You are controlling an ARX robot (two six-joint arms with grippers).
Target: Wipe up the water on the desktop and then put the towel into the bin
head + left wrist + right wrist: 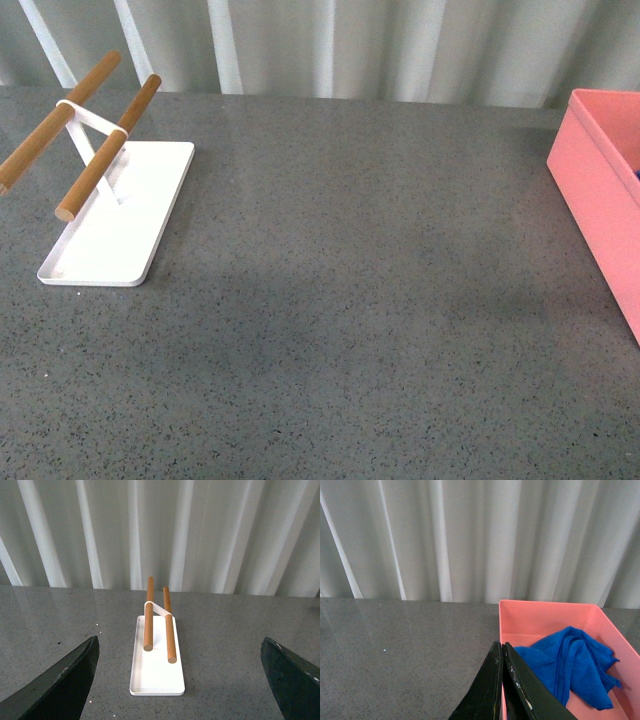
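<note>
The blue towel (575,665) lies crumpled inside the salmon-pink bin (545,614). In the front view only the bin's near wall (595,190) shows at the right edge, and no arm is in view. My right gripper (501,647) is shut with nothing between its fingers; in its wrist view its tips sit over the bin's near rim, apart from the towel. My left gripper (180,650) is open wide above the speckled grey desktop (350,280), its dark fingers (65,680) framing the white tray. I see no water on the desktop.
A flat white tray (120,215) with two wooden rods (105,150) on a white stand sits at the desktop's far left. The same tray (156,662) lies ahead of my left gripper. Pale pleated curtains (330,45) hang behind the desktop.
</note>
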